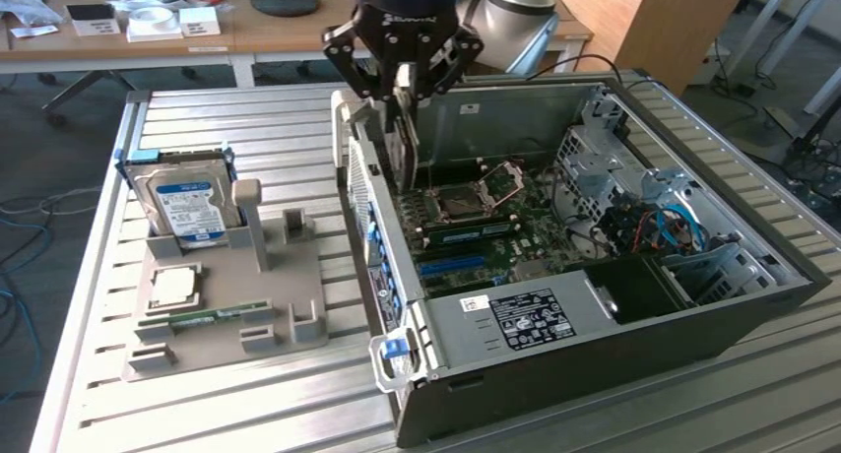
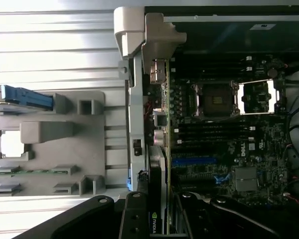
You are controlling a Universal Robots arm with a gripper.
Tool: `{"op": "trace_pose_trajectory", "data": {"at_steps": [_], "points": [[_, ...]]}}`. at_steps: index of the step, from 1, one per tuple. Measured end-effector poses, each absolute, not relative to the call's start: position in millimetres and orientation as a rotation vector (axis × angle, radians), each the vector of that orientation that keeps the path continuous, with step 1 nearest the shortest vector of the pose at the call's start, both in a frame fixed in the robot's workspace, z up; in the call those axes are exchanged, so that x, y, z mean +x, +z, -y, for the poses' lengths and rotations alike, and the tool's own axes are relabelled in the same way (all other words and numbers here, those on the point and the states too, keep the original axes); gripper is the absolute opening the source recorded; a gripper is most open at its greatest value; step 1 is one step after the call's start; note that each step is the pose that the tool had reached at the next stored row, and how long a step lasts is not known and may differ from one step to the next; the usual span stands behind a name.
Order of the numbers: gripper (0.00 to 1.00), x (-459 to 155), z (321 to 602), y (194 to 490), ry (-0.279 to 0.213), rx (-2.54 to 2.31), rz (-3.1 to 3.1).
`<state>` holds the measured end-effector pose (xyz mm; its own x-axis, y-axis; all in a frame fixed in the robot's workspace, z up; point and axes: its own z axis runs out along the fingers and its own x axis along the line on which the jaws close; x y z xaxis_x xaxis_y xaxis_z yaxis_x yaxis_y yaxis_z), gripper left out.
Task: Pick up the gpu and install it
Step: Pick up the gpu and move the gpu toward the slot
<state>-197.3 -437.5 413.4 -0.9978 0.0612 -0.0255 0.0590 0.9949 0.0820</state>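
The gpu hangs on edge in the claw, which is clenched on its upper part, one black finger on each face. In the wrist view the card runs away from the claw as a thin dark strip with a green edge, and a small NVIDIA label shows between the fingers. The card stands upright just inside the rear wall of the open computer case, with its silver bracket toward that wall. Its lower end hangs in the air well above the motherboard; it is not in a slot. Below it and to one side on the board lie the open processor socket and, nearer the camera, a blue expansion slot. A labelled power supply fills the near end of the case. The case lies on its side on a slatted metal worktop. On the exterior view's left, apart from the case, a grey holder carries an upright blue-labelled hard drive, a square processor chip and a green memory stick.
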Motion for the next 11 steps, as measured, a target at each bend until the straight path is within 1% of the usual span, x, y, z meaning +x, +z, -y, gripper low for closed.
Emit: {"op": "trace_pose_trajectory", "data": {"at_steps": [11], "points": [[0.27, -161, 436, 413, 0.126, 0.094, -3.11]]}}
